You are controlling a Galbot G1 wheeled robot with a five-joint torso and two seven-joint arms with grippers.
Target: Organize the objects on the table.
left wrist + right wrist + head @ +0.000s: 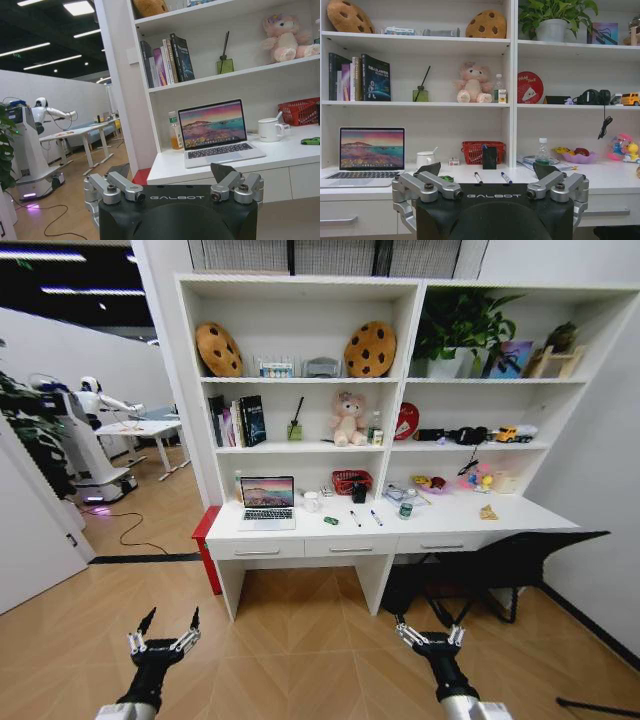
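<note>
Two slim pens [365, 518] (smooth white table [520, 515])

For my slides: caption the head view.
Both open grippers, left and right, hover before the desk with laptop.

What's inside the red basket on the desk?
The red basket stands on the desk against the back wall. A dark rectangular object in front covers part of it, and nothing shows above the rim; its contents cannot be made out.
</note>
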